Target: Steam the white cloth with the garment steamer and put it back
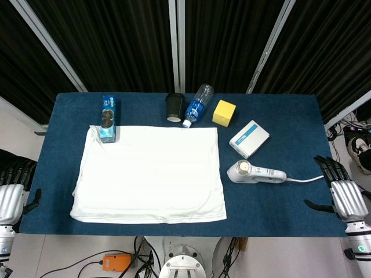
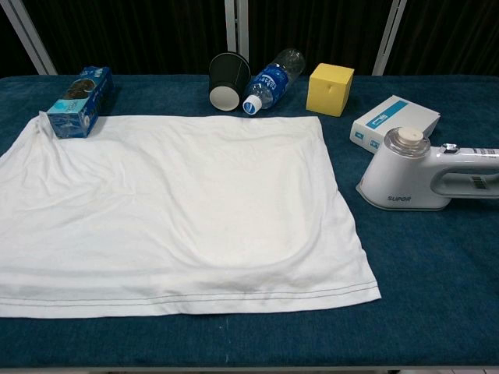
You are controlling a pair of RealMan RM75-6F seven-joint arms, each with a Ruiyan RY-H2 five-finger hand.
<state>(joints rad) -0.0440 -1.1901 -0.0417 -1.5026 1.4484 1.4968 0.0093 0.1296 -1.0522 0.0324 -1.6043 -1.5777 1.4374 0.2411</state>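
Observation:
The white cloth (image 1: 151, 174) (image 2: 175, 210) lies spread flat across the left and middle of the blue table. To its right the white garment steamer (image 1: 255, 172) (image 2: 425, 178) stands upright on its flat base, handle pointing right, its cord trailing toward the table's right edge. My right hand (image 1: 342, 191) hangs at the right edge beyond the steamer's handle, fingers apart and holding nothing. At the left edge my left hand (image 1: 14, 191) is likewise empty with fingers spread. The chest view shows neither hand.
A blue cookie box (image 1: 108, 119) (image 2: 80, 101) sits on the cloth's far left corner. Along the back stand a tipped black cup (image 1: 175, 107) (image 2: 226, 80), a lying water bottle (image 1: 197, 104) (image 2: 271, 80), a yellow cube (image 1: 224, 112) (image 2: 330, 89) and a small white box (image 1: 249, 139) (image 2: 394, 121).

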